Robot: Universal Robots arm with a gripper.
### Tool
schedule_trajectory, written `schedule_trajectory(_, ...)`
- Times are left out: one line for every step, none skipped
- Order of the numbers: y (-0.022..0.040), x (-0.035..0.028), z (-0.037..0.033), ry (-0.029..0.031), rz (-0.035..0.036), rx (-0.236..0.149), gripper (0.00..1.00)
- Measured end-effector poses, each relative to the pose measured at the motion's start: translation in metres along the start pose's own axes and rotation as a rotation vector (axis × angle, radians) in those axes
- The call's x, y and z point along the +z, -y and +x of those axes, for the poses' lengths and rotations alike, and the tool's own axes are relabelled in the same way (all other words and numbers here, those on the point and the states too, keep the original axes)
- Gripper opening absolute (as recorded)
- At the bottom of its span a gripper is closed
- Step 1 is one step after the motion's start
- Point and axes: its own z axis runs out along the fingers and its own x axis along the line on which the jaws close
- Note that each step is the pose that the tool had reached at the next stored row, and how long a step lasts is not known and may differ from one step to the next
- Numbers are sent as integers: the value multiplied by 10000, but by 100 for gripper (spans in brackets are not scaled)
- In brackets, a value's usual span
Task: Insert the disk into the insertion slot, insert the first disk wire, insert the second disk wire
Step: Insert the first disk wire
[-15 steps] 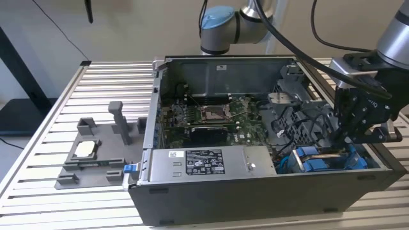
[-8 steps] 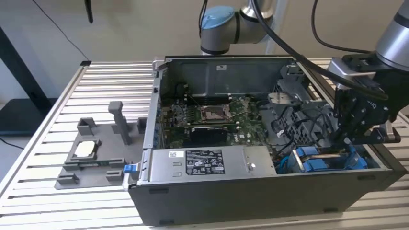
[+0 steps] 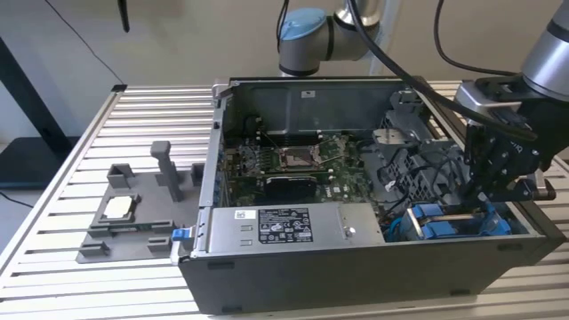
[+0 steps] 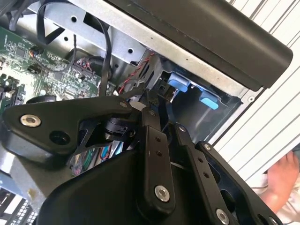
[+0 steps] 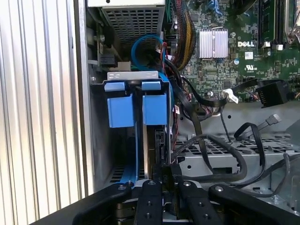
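Note:
The disk sits in the insertion slot, a grey metal bay at the case's corner on the exterior view's right. Its blue carrier tabs stand beside a second blue carrier, and both show as blue tabs in the exterior view. The disk's dark edge runs from the tabs towards my fingers. My gripper hangs right at that edge, its black fingers close together on a dark disk wire connector. A blue flat cable runs alongside the disk. My gripper reaches down into the case beside the bay.
A silver power-supply box lies along the case's front wall. The motherboard fills the floor, with black cable loops close to my fingers. A grey fixture stands on the slatted table. A person's hand is outside the case.

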Motion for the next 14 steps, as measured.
schedule_trajectory(1,6,0,3,0,12,19)
schedule_trajectory(1,12,0,1,0,26,19)
schedule_trajectory(2,20,0,1,1,41,19)
schedule_trajectory(2,31,1,0,2,58,19)
schedule_trajectory(2,41,1,-9,2,73,19)
schedule_trajectory(2,51,1,-17,3,88,19)
schedule_trajectory(2,61,1,-16,4,95,19)
schedule_trajectory(2,65,1,-10,4,95,19)
schedule_trajectory(2,70,1,-2,2,95,19)
schedule_trajectory(2,71,1,1,2,95,19)
schedule_trajectory(2,71,1,1,2,95,19)
schedule_trajectory(2,71,1,0,2,95,19)
schedule_trajectory(2,71,1,-1,2,95,19)
schedule_trajectory(2,71,1,-1,2,95,19)
